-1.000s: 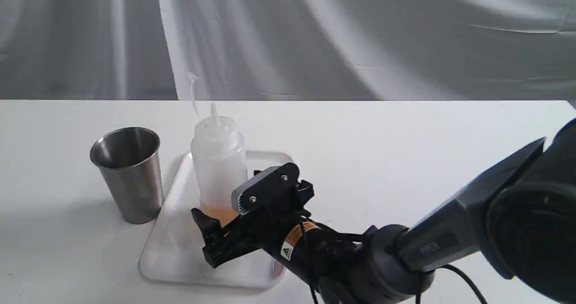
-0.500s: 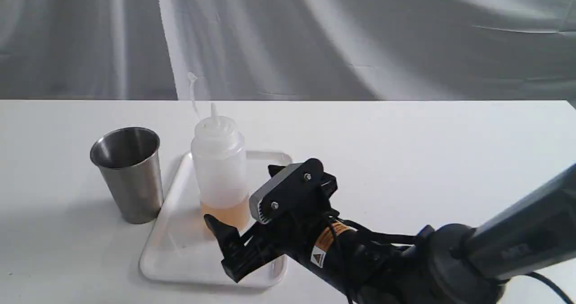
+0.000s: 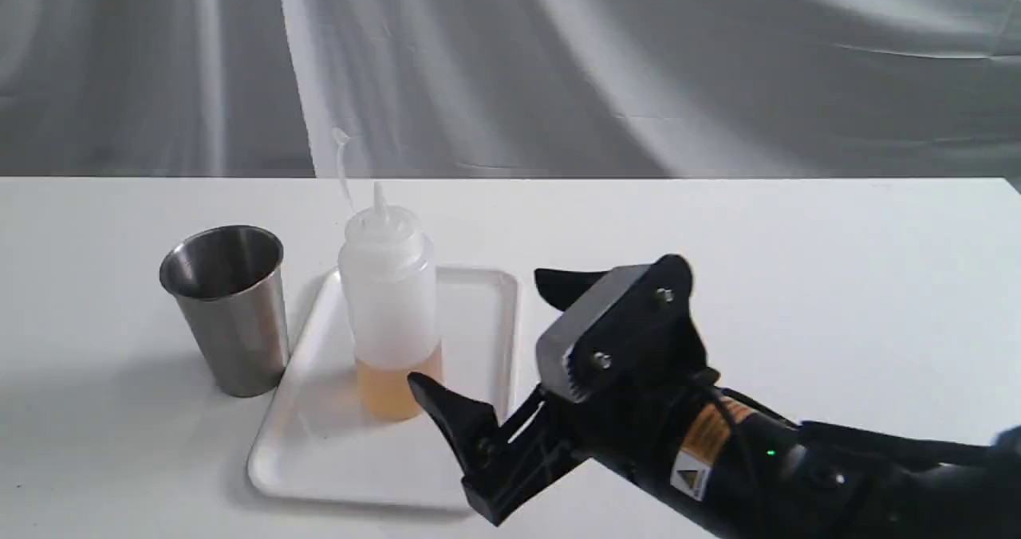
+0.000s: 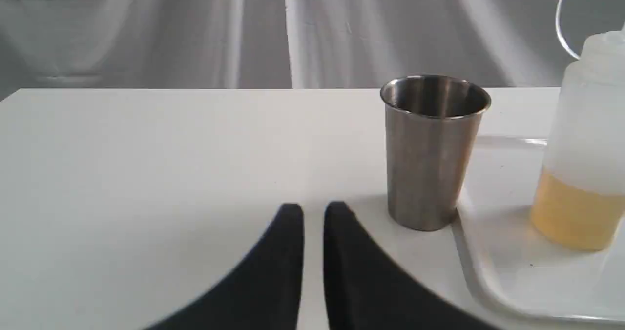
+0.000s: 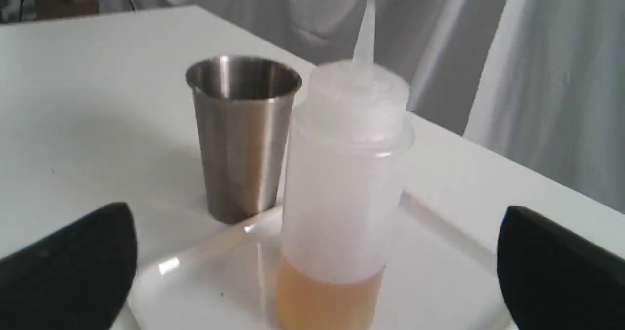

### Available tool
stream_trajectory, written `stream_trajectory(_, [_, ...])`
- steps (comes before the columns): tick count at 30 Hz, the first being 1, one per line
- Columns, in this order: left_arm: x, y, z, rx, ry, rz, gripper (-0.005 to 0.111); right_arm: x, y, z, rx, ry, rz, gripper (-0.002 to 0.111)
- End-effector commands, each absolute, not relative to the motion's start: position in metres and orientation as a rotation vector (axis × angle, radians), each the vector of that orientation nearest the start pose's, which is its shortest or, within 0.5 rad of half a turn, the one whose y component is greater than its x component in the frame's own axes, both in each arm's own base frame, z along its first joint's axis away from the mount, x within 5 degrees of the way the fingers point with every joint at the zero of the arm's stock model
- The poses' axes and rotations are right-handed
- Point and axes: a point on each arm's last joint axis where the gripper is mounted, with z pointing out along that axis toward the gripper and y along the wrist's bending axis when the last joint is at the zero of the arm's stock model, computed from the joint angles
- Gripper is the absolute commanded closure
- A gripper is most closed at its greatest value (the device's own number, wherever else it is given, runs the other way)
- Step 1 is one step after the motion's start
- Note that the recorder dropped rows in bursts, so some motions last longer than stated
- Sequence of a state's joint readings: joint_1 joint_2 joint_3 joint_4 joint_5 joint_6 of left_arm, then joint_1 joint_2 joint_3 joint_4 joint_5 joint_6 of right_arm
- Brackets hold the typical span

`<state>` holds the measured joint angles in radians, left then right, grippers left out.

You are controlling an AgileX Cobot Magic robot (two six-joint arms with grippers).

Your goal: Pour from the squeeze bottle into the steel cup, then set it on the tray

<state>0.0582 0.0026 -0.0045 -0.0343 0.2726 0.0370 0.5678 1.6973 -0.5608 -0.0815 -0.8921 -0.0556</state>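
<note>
The squeeze bottle (image 3: pixel 389 300) stands upright on the white tray (image 3: pixel 447 459), with amber liquid low inside and its cap strap curling up behind the nozzle. The steel cup (image 3: pixel 227 308) stands on the table just left of the tray. My right gripper (image 3: pixel 486 336) is open, right of the bottle and clear of it, holding nothing. From the right wrist, the bottle (image 5: pixel 342 198) is between the spread fingers (image 5: pixel 73 261), with the cup (image 5: pixel 241 134) behind. My left gripper (image 4: pixel 313 210) is shut and empty, short of the cup (image 4: pixel 432 149) and the bottle (image 4: pixel 586 139).
The white table (image 3: pixel 798 244) extends to the right of the tray and to the left of the cup. Grey draped cloth (image 3: pixel 558 68) hangs behind the table's far edge. The left arm does not show in the exterior view.
My right gripper has drawn back from the bottle, to the right, with its jaws still spread. The bottle stays upright on the tray. The cup has not moved.
</note>
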Motion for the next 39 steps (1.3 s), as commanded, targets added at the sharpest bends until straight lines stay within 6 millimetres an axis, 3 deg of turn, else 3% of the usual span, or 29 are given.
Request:
stream_trajectory(1, [0.055,0.002,0.189,-0.037,1.749,0.034,0.098,0.236,0.158,0.200,-0.555,1.603,0.448,0.009])
stream_trajectory(5, [0.055,0.002,0.189,-0.037,1.749,0.034,0.098,0.215,0.144,0.218,-0.551,1.589,0.444,0.010])
stream_trajectory(8, [0.055,0.002,0.189,-0.037,1.749,0.034,0.098,0.201,0.136,0.226,-0.568,1.569,0.443,0.018])
stream_trajectory(12, [0.055,0.002,0.189,-0.040,1.749,0.032,0.098,0.185,0.126,0.236,-0.572,1.551,0.438,0.046])
stream_trajectory(18, [0.055,0.002,0.189,-0.040,1.749,0.032,0.098,0.159,0.108,0.246,-0.574,1.565,0.418,0.108])
stream_trajectory(30, [0.055,0.002,0.189,-0.037,1.749,0.034,0.098,0.110,0.074,0.274,-0.582,1.519,0.364,0.108])
stream_trajectory(39, [0.055,0.002,0.189,-0.039,1.749,0.032,0.098,0.081,0.050,0.271,-0.593,1.612,0.297,0.108])
